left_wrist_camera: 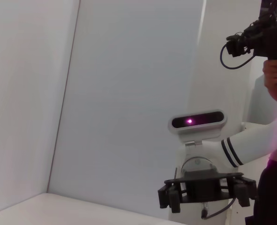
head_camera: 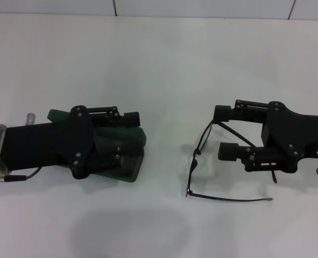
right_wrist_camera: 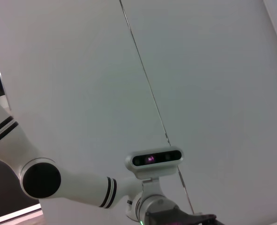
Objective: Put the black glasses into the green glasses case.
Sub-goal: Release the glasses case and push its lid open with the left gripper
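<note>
On the white table (head_camera: 159,64), the left gripper (head_camera: 133,134) lies over the dark green hard glasses case (head_camera: 127,172); its fingers are part open. The right gripper (head_camera: 219,131) stands open high above the thin black wire-framed glasses (head_camera: 195,161). These look light, springy and fragile, best gripped at the frame's hinge corner.

Head view: camera high, looks forward and down on the white table (head_camera: 159,59), near enough that both arms run off the side edges; the far edge shows at top. Left wrist view: looks across the table's surface toward the right arm's wrist camera (left_wrist_camera: 197,121) and the right gripper (left_wrist_camera: 207,191). Right wrist view: tilts up at the wall, catching the left arm and its wrist camera. Each wrist view shows the other arm's wrist camera; none shares the tabletop fully.
</note>
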Robot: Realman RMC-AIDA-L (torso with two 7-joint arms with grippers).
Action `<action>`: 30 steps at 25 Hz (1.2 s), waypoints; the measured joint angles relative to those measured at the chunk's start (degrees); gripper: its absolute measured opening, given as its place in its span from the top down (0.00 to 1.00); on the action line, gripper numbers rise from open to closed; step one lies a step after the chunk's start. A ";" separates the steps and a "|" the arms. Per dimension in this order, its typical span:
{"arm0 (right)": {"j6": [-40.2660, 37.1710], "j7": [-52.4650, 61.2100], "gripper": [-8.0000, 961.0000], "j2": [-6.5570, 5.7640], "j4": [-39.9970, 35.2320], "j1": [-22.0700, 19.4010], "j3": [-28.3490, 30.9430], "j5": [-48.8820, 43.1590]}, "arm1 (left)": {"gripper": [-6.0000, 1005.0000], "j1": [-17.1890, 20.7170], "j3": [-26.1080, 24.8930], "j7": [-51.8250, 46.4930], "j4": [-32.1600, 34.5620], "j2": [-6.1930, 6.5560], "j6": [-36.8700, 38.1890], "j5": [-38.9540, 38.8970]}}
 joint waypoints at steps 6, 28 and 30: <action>0.56 -0.13 0.20 0.00 0.82 0.08 -0.50 -0.02 | 0.47 0.01 -0.02 0.89 0.04 -0.49 -0.20 -0.24; 8.48 -1.65 0.20 -0.66 -3.37 -12.21 6.98 0.00 | 0.47 -1.30 -2.64 -28.32 57.10 -7.05 -11.18 43.43; 8.48 -1.69 0.20 -0.65 -2.90 -12.37 6.99 0.00 | 0.48 -1.52 -1.34 -28.33 57.40 -7.32 -11.40 46.58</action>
